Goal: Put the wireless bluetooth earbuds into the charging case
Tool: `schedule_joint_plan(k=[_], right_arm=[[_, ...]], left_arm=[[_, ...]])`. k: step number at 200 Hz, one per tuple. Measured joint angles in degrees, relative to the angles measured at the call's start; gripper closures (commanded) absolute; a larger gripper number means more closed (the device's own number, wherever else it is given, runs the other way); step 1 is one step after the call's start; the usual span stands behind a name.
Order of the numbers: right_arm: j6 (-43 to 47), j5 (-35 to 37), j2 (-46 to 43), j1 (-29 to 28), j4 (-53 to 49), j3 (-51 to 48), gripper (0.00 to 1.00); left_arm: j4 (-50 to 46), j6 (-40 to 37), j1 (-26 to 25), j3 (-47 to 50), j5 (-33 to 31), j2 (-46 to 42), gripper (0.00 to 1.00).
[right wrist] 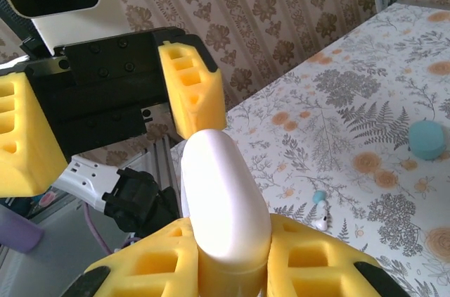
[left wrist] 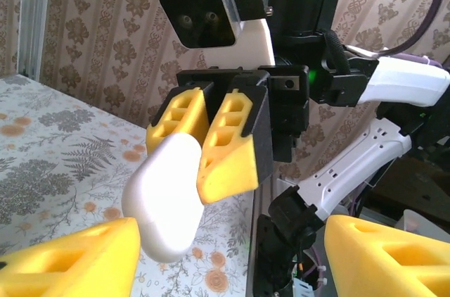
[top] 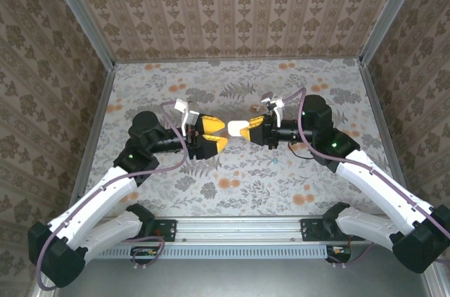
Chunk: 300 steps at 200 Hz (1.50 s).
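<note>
Above mid-table: the two grippers are facing each other, tips near.
Right gripper (top: 246, 129): jaws are clamping one end of the case (top: 235, 128), a smooth white capsule (no seam readable) pointing at the left arm.
Left gripper (top: 223, 134): jaws are gaping wide, gripping nothing, just short of the case.
Earbuds: teal earbud (right wrist: 318, 197) and white earbud (right wrist: 322, 223) are lying close together on the table (right wrist: 365, 100).
Teal disc (right wrist: 427, 140): sitting farther off.
</note>
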<state>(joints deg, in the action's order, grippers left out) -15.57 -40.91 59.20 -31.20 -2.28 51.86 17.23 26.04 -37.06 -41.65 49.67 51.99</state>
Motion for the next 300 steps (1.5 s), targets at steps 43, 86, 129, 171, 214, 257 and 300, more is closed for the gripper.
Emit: schedule_joint_plan(k=[43,86,129,171,214,257,300], right_arm=[[-1.3,-0.1,0.0,-0.4,4.0,-1.7,0.83],[-2.6,-0.1,0.0,-0.9,6.5,-1.9,0.83],[-3.1,-0.1,0.0,-1.4,7.4,-2.0,0.83],[-3.1,-0.1,0.0,-1.6,8.2,-2.1,0.83],[-3.1,-0.1,-0.2,-1.6,8.4,-2.1,0.72],[-4.2,0.2,-0.3,-1.8,7.3,-2.1,0.54],[-4.5,0.2,0.4,-2.0,5.9,-1.0,0.51]], left_arm=[[2.4,3.2,-0.1,0.0,-0.7,2.8,0.38],[2.8,5.3,-1.0,0.0,-1.5,4.8,0.42],[3.8,6.0,-2.3,0.0,-1.6,6.2,0.54],[4.6,7.0,-2.7,0.0,-1.7,7.2,0.75],[4.7,6.7,-2.7,0.0,-2.2,6.8,0.91],[1.0,2.6,-3.1,0.0,-6.4,3.2,1.00],[-1.3,-3.4,-4.1,1.2,-9.2,-0.7,1.00]])
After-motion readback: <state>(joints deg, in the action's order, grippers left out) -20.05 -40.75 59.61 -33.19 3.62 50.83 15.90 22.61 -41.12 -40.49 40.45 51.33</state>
